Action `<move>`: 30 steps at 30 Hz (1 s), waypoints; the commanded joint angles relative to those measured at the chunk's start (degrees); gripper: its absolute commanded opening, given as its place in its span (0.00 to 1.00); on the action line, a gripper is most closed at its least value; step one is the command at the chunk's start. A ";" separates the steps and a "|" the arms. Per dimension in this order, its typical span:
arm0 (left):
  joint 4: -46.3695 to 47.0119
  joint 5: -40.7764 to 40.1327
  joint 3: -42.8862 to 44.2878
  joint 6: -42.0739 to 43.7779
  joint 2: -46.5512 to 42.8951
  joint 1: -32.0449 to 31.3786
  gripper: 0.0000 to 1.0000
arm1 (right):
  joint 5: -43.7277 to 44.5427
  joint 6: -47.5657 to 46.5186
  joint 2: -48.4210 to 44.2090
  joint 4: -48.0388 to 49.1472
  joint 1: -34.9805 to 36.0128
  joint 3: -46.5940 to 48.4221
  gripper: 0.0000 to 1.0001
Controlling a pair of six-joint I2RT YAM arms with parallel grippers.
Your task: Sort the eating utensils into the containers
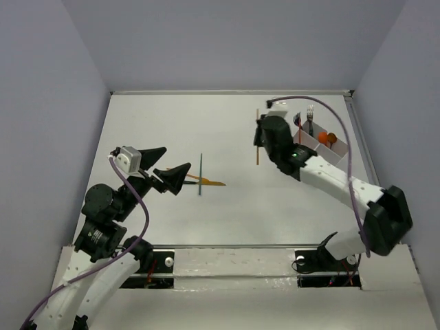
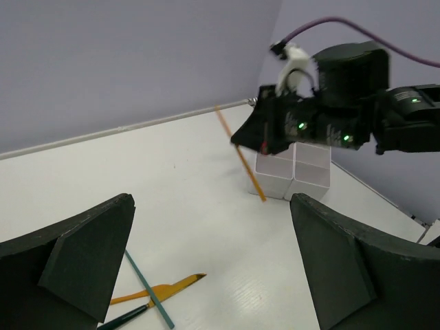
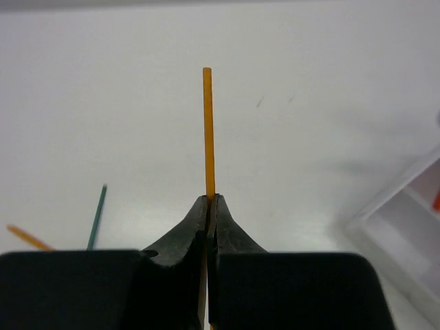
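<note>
My right gripper [image 1: 259,139] is shut on a thin orange stick [image 1: 258,155] and holds it just left of the white divided container [image 1: 335,153]. The right wrist view shows the jaws [image 3: 212,203] pinched on the stick [image 3: 207,130], which points away from them. The container holds a silver fork [image 1: 310,118] and an orange spoon [image 1: 327,137]. A thin green stick [image 1: 200,175] lies mid-table across a slim gold utensil [image 1: 210,182]. My left gripper [image 1: 167,167] is open and empty just left of them; both also show in the left wrist view [image 2: 148,289] [image 2: 168,286].
The container's white walls [image 2: 292,172] stand behind the orange stick [image 2: 240,157] in the left wrist view, with the right arm [image 2: 344,117] over them. Grey walls close in the table at the back and sides. A purple cable [image 1: 344,130] loops over the container.
</note>
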 commanded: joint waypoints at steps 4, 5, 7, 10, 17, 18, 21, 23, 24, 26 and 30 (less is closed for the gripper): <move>2.80 0.80 -0.01 -0.30 0.82 0.89 0.99 | 10.55 -6.77 -19.48 31.22 -19.61 -18.38 0.00; 2.72 0.63 -0.01 -0.39 0.82 0.89 0.99 | 11.25 -8.09 -19.31 34.48 -21.19 -19.46 0.00; 3.07 1.59 -0.18 -0.31 0.21 0.89 0.99 | 12.22 -12.74 -17.39 42.22 -24.19 -20.08 0.00; 3.15 -0.07 -0.45 -0.13 -0.94 0.89 0.99 | 11.79 -16.53 -12.29 47.33 -27.79 -18.33 0.00; 3.15 1.67 -0.19 -0.30 0.99 0.89 0.99 | 7.13 -21.44 -5.35 53.04 -30.35 -16.92 0.00; 3.15 1.59 -0.19 -0.31 1.00 0.89 0.99 | 6.87 -22.33 -4.56 53.84 -30.35 -17.18 0.00; 3.24 1.33 -0.18 -0.31 0.82 0.89 0.99 | 6.25 -24.71 -2.18 57.62 -30.35 -19.03 0.00; 3.15 1.15 -0.19 -0.22 0.82 0.89 0.99 | 4.42 -25.06 -0.68 57.80 -30.35 -19.21 0.00; 3.15 1.06 -0.19 -0.22 0.91 0.89 0.99 | 3.79 -25.50 -0.07 58.41 -30.35 -19.29 0.00; 3.15 1.06 -0.19 -0.22 1.00 0.89 0.99 | 3.26 -25.77 1.34 58.68 -30.35 -19.56 0.00; 3.07 0.89 -0.19 -0.13 1.08 0.89 0.99 | 1.51 -26.20 2.31 59.82 -30.35 -20.79 0.00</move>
